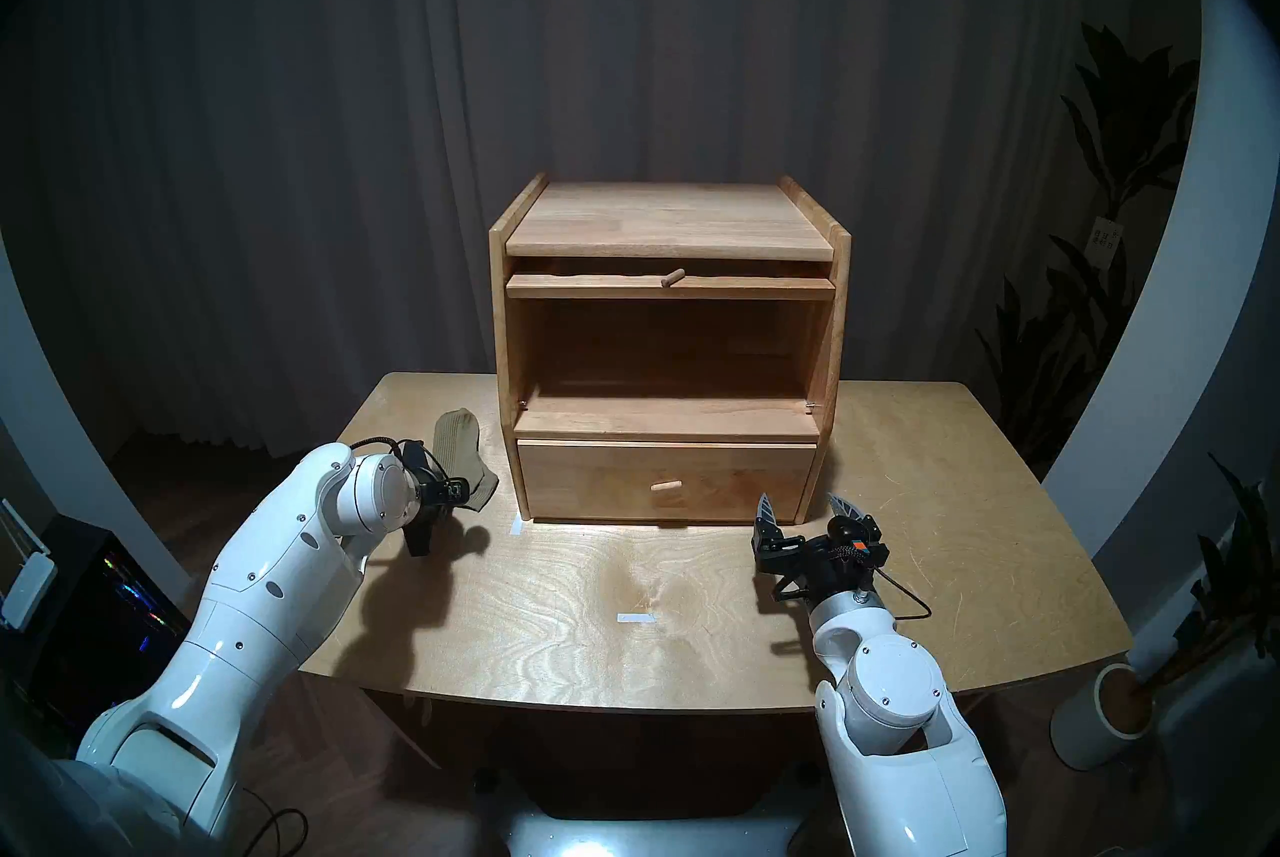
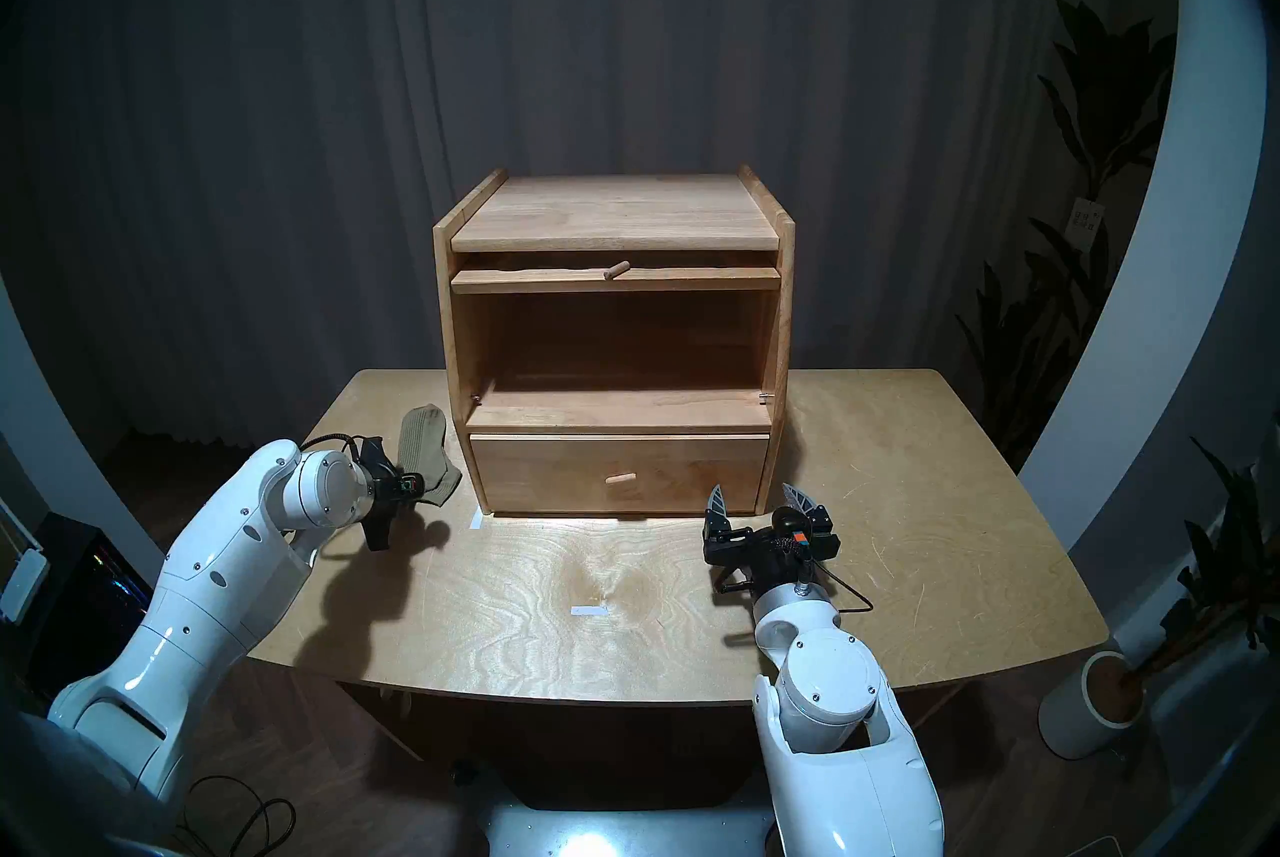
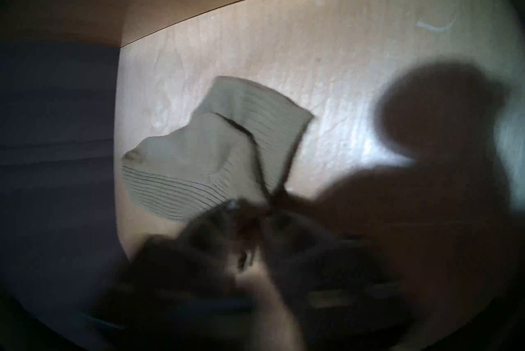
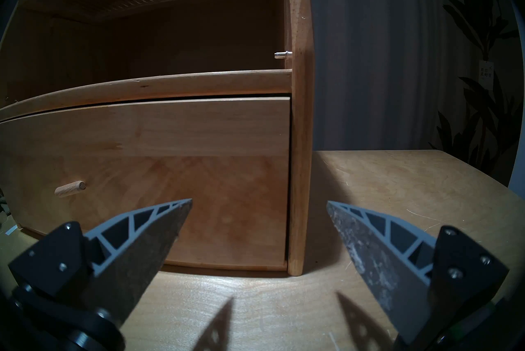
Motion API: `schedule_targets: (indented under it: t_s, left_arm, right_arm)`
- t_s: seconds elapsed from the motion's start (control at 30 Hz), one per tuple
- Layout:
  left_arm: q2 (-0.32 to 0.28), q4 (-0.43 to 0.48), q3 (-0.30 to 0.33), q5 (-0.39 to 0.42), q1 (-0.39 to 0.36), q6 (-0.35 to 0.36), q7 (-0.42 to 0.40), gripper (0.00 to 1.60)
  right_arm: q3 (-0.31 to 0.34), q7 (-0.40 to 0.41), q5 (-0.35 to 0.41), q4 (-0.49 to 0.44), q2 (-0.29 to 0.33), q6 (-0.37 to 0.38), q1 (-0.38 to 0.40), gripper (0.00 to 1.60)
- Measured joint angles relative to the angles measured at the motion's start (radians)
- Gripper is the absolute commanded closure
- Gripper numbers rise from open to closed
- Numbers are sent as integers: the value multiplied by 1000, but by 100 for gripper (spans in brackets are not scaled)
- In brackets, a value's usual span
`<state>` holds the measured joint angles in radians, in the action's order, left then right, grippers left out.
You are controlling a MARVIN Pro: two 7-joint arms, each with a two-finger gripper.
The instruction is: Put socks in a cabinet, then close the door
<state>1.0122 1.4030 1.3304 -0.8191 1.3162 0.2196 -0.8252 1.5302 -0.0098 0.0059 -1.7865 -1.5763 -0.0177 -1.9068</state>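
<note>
A: Where are the socks [image 1: 460, 453]?
B: On the counter [image 1: 692, 627], left of the cabinet [image 1: 668, 349]; left gripper [image 1: 454, 492] above them, grip unclear.
A: Right gripper [image 1: 807, 505]?
B: Spread wide, empty.

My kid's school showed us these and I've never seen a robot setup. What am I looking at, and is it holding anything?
Two white robot arms work at a wooden table. The two wide pictures come from cameras on the robot's head; the two close ones sit on each wrist. A light-wood cabinet stands on the table, its door slid up and open, the drawer shut. Olive socks lie beside it. The left gripper is over them, its fingers blurred. The right gripper is open and empty.
</note>
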Motion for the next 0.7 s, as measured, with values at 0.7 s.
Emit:
schedule_targets:
  t_s: [0.7]
  left_arm:
    - [84,126,234,283,214,72,177,160]
  right_arm:
    - [0,0,0,2,0,0,0,0]
